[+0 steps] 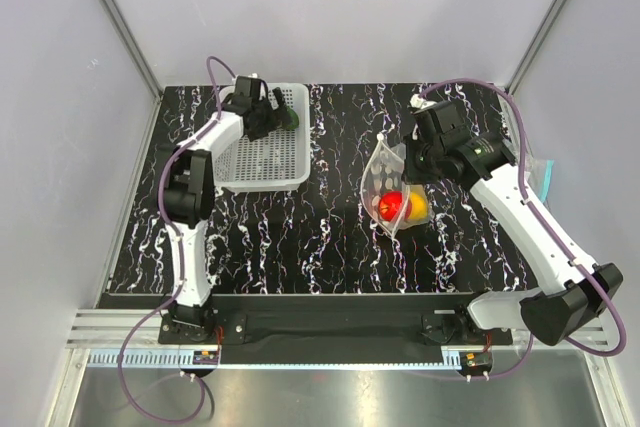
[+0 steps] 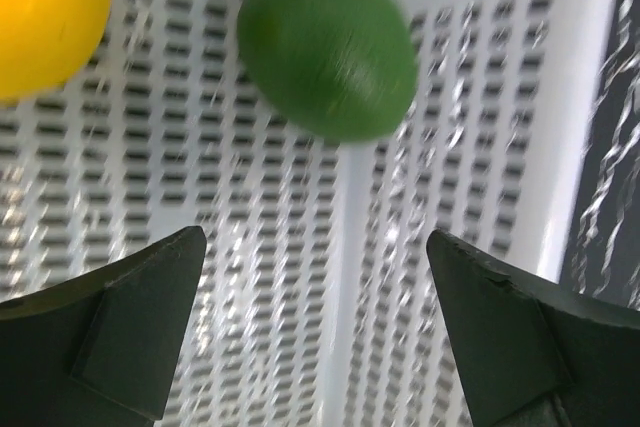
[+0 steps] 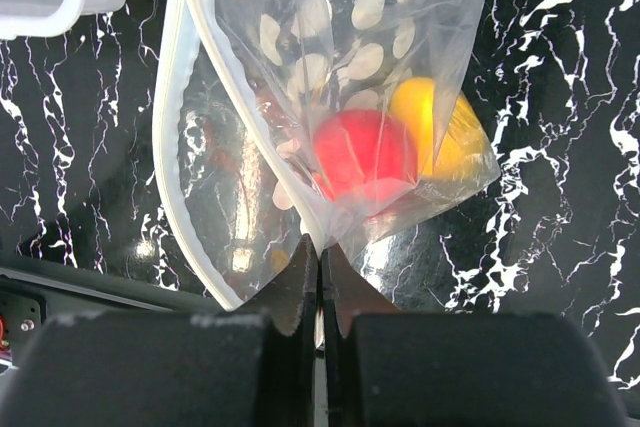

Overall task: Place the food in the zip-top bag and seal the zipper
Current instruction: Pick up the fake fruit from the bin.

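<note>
The zip-top bag [image 1: 385, 175], clear with white dots, hangs above the table with a red fruit [image 1: 390, 205] and a yellow fruit [image 1: 416, 207] inside. My right gripper [image 3: 320, 247] is shut on the bag's edge [image 3: 300, 67] by its zipper [image 3: 172, 147], whose pale strips stand apart. The red fruit [image 3: 362, 152] and the yellow fruit [image 3: 432, 127] lie low in the bag. My left gripper [image 2: 315, 239] is open over the basket, a little short of a green fruit [image 2: 330, 47]. A second yellow fruit [image 2: 45, 17] lies to the left.
The white mesh basket [image 1: 262, 162] stands at the back left, with my left gripper [image 1: 278, 115] inside it. A clear bag with a teal-blue strip [image 1: 543, 179] lies at the table's right edge. Grey walls close in the sides and back.
</note>
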Action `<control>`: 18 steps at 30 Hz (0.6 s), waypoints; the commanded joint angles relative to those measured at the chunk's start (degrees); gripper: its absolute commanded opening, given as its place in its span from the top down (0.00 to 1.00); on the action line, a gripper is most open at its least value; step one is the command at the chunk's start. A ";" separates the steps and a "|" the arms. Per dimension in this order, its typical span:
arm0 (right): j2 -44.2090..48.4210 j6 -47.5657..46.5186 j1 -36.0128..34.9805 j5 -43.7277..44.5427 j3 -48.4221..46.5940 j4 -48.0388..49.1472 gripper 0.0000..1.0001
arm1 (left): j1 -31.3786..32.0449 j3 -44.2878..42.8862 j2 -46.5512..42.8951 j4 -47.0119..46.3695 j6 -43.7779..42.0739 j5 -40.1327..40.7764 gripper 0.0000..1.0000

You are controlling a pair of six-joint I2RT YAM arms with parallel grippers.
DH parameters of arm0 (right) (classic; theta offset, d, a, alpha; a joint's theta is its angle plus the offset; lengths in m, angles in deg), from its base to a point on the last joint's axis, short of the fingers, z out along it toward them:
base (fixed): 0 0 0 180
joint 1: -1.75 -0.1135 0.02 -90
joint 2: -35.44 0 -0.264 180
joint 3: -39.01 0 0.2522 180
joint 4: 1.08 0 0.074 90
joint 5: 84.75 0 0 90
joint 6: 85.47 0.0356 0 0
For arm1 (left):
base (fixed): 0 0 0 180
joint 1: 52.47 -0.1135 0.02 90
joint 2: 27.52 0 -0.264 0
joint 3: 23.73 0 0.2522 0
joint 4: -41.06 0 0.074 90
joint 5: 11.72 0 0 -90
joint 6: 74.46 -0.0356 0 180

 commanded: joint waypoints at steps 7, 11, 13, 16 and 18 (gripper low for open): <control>1.98 -1.32 -0.34 -0.54 1.57 2.62 1.00 | 0.12 -8.06 7.42 -10.90 12.54 0.94 0.01; 3.04 -1.41 -0.34 -0.27 1.57 2.62 1.00 | 0.12 -6.82 9.26 -12.85 18.43 1.99 0.01; 3.39 -1.41 -0.34 -0.10 1.57 2.53 1.00 | 0.20 -8.05 10.23 -12.76 18.88 2.86 0.01; 4.18 -1.41 -0.34 -0.01 1.83 2.44 1.00 | 0.12 -9.46 12.77 -13.03 19.75 4.09 0.08; 4.45 -1.23 -0.34 -0.01 2.10 2.45 1.00 | 0.20 -9.99 13.31 -13.29 19.67 4.63 0.16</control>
